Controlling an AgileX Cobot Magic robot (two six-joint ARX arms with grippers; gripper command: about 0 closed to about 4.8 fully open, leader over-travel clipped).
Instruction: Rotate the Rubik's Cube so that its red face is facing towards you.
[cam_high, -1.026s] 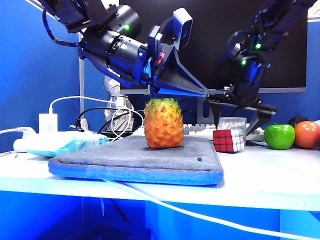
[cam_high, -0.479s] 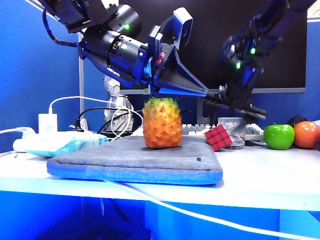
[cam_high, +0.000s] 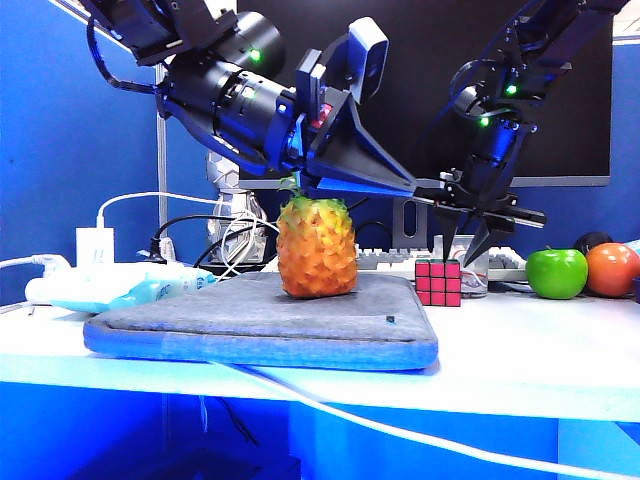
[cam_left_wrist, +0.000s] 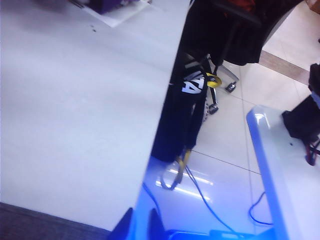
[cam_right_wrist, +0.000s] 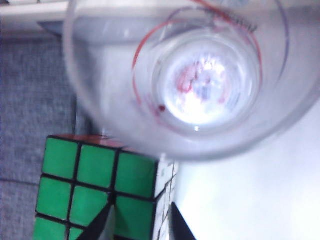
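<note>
Cube on the table, touching the mat's right edge, red face toward the camera, green face up. Right gripper just above it, fingers narrowly apart, holding nothing. Left gripper over the pineapple, nearly shut, empty. Glass behind the cube.

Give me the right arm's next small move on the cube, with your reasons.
Probably lift the right gripper straight up and clear. The Rubik's Cube sits flat by the grey mat with its red face squarely toward the exterior camera, so the turn looks done. The fingertips hang just above it, holding nothing. The left gripper hovers over the pineapple.
</note>
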